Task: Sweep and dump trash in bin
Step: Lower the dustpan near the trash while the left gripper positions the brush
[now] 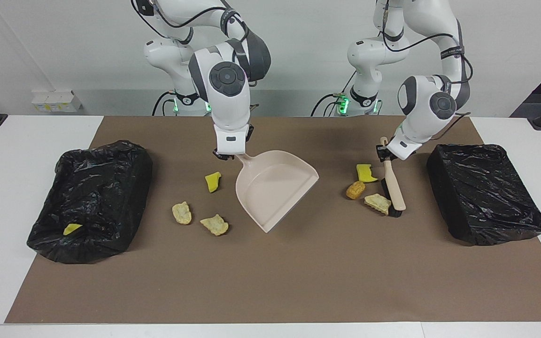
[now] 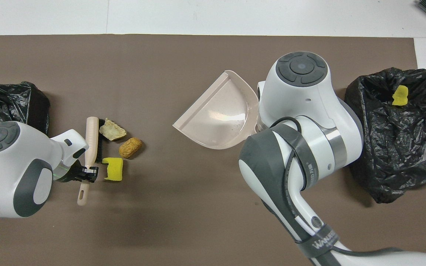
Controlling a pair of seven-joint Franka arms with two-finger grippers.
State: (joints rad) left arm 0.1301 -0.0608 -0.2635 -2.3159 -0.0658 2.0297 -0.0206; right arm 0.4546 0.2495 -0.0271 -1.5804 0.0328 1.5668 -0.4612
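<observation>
- Brown mat carries everything, a black-lined bin at the right arm's end holding one yellow wedge.
- Beige dustpan, mid-mat, is gripped by its handle in the right gripper.
- Beige brush, gripped in the left gripper, has its bristles touching a pale chunk.
- Trash: brown nugget and yellow wedge beside the brush; three more pieces beside the dustpan.

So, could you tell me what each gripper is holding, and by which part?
Left gripper holds the brush by its handle; right gripper holds the dustpan by its handle.
</observation>
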